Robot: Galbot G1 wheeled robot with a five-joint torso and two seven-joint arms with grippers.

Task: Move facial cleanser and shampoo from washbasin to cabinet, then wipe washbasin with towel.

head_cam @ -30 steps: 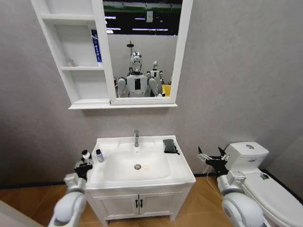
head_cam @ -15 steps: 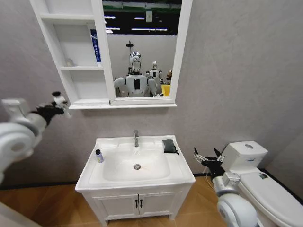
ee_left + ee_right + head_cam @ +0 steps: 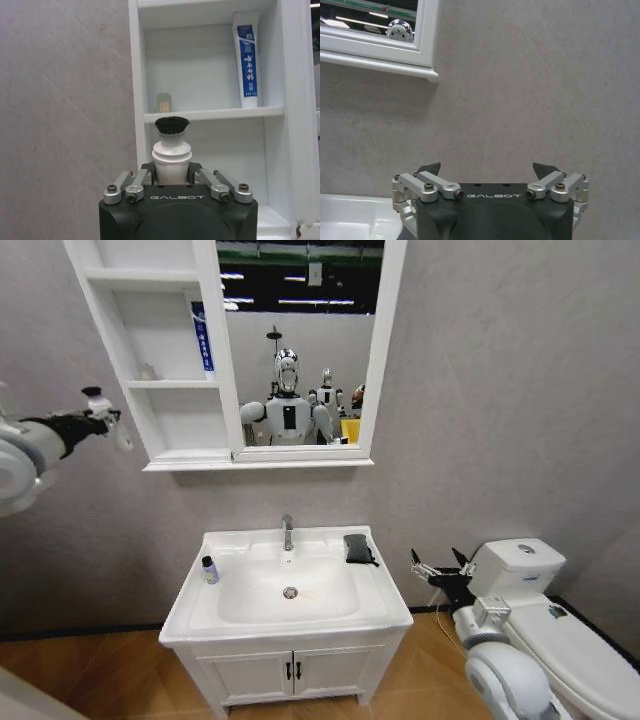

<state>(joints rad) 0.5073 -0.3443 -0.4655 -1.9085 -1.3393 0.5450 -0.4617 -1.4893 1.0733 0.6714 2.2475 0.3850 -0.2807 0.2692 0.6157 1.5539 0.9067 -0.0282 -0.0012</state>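
Left gripper [image 3: 172, 182] fingers [image 3: 131, 181] pinch a white bottle [image 3: 171, 150] with a black cap, just outside the cabinet [image 3: 155, 390]; judged the first carry, so you next need to reach into a free shelf ahead. Right gripper [image 3: 441, 570] fingers are spread, idle beside the washbasin [image 3: 380, 605], where a second bottle [image 3: 209, 569] and the towel [image 3: 359, 548] remain, toilet [image 3: 545, 610] alongside.

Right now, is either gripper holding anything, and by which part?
The left gripper grips a white bottle around its body, below the black cap, beside the cabinet. The right gripper is open, holding nothing.
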